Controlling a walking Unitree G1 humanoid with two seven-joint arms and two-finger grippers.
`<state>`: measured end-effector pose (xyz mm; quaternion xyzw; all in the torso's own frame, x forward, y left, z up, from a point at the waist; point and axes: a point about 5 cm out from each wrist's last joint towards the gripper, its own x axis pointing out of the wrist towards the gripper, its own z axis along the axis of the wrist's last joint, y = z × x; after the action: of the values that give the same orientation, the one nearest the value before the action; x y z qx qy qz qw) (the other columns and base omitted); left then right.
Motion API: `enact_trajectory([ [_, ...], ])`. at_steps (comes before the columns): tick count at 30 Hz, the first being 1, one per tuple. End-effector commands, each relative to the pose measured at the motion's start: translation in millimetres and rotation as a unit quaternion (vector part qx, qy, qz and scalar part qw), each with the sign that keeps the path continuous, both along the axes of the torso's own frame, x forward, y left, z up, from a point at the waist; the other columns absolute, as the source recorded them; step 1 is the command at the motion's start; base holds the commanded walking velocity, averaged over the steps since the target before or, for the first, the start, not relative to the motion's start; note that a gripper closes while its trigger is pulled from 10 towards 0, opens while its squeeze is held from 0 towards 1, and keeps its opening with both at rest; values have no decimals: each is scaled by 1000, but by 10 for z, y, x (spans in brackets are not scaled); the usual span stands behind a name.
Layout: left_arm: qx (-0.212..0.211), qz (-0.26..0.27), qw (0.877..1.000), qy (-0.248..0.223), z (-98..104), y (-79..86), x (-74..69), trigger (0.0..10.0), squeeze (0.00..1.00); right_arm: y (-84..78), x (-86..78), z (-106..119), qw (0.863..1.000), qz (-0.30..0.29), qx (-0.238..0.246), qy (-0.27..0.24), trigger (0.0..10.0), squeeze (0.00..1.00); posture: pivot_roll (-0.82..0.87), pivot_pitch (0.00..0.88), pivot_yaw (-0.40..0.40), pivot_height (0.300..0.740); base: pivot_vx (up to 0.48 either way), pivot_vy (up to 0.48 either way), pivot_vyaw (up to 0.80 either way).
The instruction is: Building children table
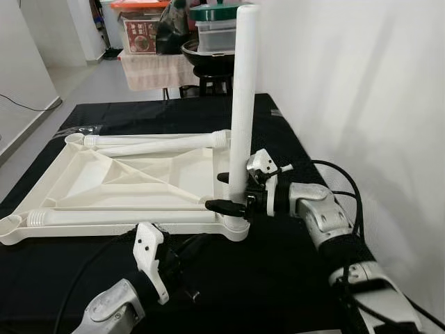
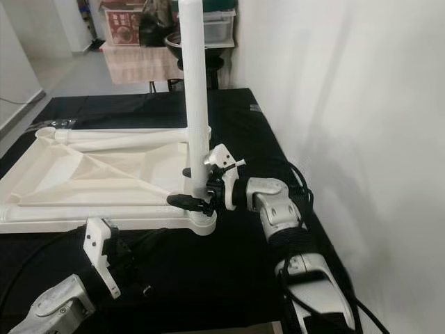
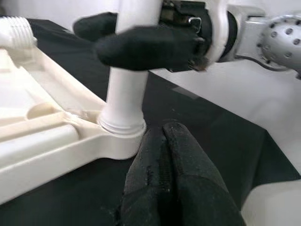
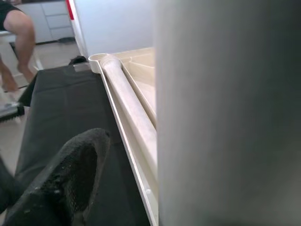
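The white tabletop [image 1: 125, 182] lies upside down on the black cloth [image 1: 278, 278], and one white leg [image 1: 243, 104] stands upright in the socket at its near right corner [image 1: 235, 228]. The right gripper [image 1: 233, 191] is open around that leg low down, one black finger on each side, just above the socket. Three more legs lie flat on the tabletop, one along the near edge [image 1: 118, 217] and two along the far edge [image 1: 153, 142]. The left gripper [image 3: 164, 155] hovers just in front of the corner with its fingers pressed together, holding nothing. To my eye the leg is not fully seated: a threaded collar shows above the socket in the left wrist view. The risk is that a turn from so low a grip tilts the tall leg and cross-threads it, or that the light tabletop spins or slides on the cloth, since nothing pins it down. Letting go early could let the leg topple towards the wall [image 1: 361, 104] on the right.
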<state>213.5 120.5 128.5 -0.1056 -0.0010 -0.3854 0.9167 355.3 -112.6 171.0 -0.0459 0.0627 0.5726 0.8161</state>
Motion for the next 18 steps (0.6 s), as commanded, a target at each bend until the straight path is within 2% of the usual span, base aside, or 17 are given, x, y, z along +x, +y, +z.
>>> enact_trajectory([
  [1,17,-3,1000,1,-37,21,-23,10000,0,40,-4,-15,1000,15,10,9,510,0,-28,0,-3,740,0,0,0],
  [2,18,-2,1000,1,-33,24,-34,10000,0,19,-28,-45,999,28,11,14,0,0,-20,0,-6,740,0,0,0],
  [8,24,6,1000,2,-42,56,-60,10000,0,-30,-67,-116,999,35,13,17,0,0,-19,0,-6,740,0,0,0],
  [9,24,12,1000,15,-116,61,-121,10000,0,-120,-94,-221,1000,-22,-4,-2,0,0,-48,0,-6,740,0,0,0],
  [10,24,12,1000,15,-116,61,-121,10000,0,-120,-94,-221,1000,-22,-4,-2,0,0,-48,0,-6,740,0,0,0],
  [12,9,12,1000,27,-116,20,-214,10000,0,-231,-129,-292,992,-125,-2,-8,0,0,-57,0,-20,740,0,0,0],
  [13,9,12,1000,27,-116,20,-214,10000,0,-231,-129,-292,992,-125,-2,-8,0,0,-57,0,-20,740,0,0,0],
  [14,-3,14,999,35,-115,6,-253,10000,0,-245,-182,-323,980,-197,18,-13,0,0,-60,0,-23,740,0,0,0],
  [15,-3,10,999,40,-125,-14,-292,10000,0,-285,-285,-434,947,-320,15,-23,0,0,-75,0,-18,740,0,0,0],
  [16,-3,10,999,40,-125,-14,-292,10000,0,-285,-285,-434,947,-320,15,-23,0,0,-75,0,-18,740,0,0,0],
  [17,-1,7,999,43,-138,-25,-315,10000,0,-342,-378,-502,913,-407,7,-31,0,0,-75,0,-18,740,0,0,0],
  [18,-1,7,999,43,-138,-25,-315,10000,0,-342,-378,-502,913,-407,7,-31,0,0,-75,0,-18,740,0,0,0],
])
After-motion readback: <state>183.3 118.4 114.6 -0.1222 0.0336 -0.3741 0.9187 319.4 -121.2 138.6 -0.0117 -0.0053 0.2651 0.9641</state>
